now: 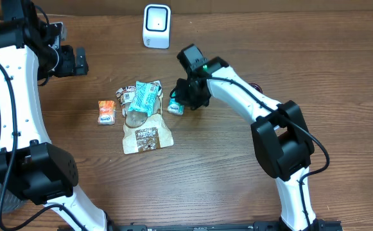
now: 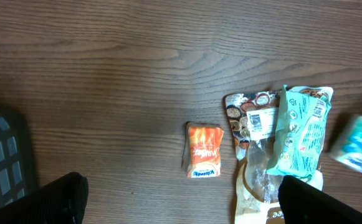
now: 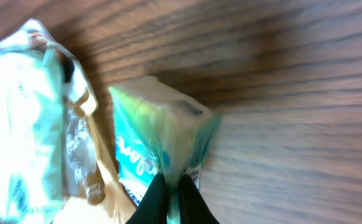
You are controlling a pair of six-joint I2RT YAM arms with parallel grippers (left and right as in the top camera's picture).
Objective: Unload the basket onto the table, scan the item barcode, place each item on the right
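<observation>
Near centre of the overhead view, the right gripper (image 3: 168, 198) pinches shut on a soft, blocky teal pack (image 3: 159, 134) of glossy film, perhaps tissues, on the woodgrain table (image 3: 293, 74). Upper left, the left gripper (image 2: 184, 202) gapes wide and empty.

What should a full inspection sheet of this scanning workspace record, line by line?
Surface: wooden table, wood grain showing.
Job's things: white scanner upright at the far edge; teal pack pinched at its edge.
Clutter: orange pack; green bag lying on a brown pouch.
Grippers: right gripper shut on the teal pack; left gripper open, holding nothing.
Cables: black cables run along both arms.
Surroundings: grey gridded object at the left edge.
</observation>
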